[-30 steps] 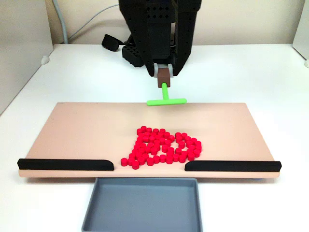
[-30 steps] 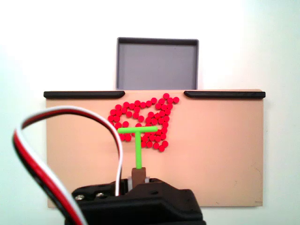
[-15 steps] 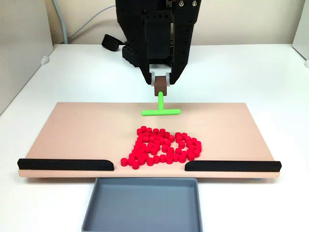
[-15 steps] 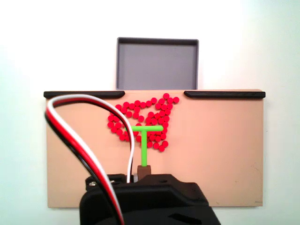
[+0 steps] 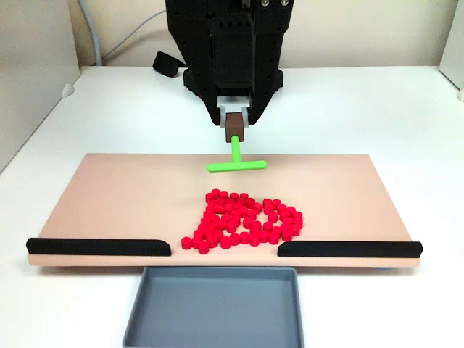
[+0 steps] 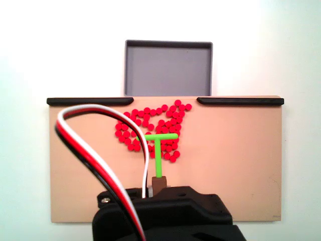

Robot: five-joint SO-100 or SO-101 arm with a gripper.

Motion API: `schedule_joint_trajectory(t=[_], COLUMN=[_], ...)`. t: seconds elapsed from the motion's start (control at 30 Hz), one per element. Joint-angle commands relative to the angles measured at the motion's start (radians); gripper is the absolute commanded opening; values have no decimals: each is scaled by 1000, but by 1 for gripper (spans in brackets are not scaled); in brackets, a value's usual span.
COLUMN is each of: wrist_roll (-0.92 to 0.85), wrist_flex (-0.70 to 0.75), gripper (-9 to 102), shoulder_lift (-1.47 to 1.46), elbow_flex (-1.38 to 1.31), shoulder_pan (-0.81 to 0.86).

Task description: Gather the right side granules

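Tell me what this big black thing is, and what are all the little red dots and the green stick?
The black thing is a robot arm on a white table. One camera faces it from the front; the other looks down from above and behind the arm. At its tip the arm carries a green T-shaped stick, like a tiny rake, fixed in a brown block. A pincer grips that block. The red dots are granules, small pellets heaped on a tan board. Two black strips line the board's edge with a gap between them, and a grey tray waits past that gap. In the front view the stick is behind the heap.
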Motion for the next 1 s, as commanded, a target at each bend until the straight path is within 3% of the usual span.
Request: schedule_joint_trajectory(t=[0.0, 0.17, 0.97], wrist_roll=[46, 130, 86], wrist_flex=[-2, 0, -2], gripper=[0, 0, 0], shoulder_lift=[37, 54, 67], elbow_flex=[-26, -26, -26], shoulder_pan=[8, -28, -44])
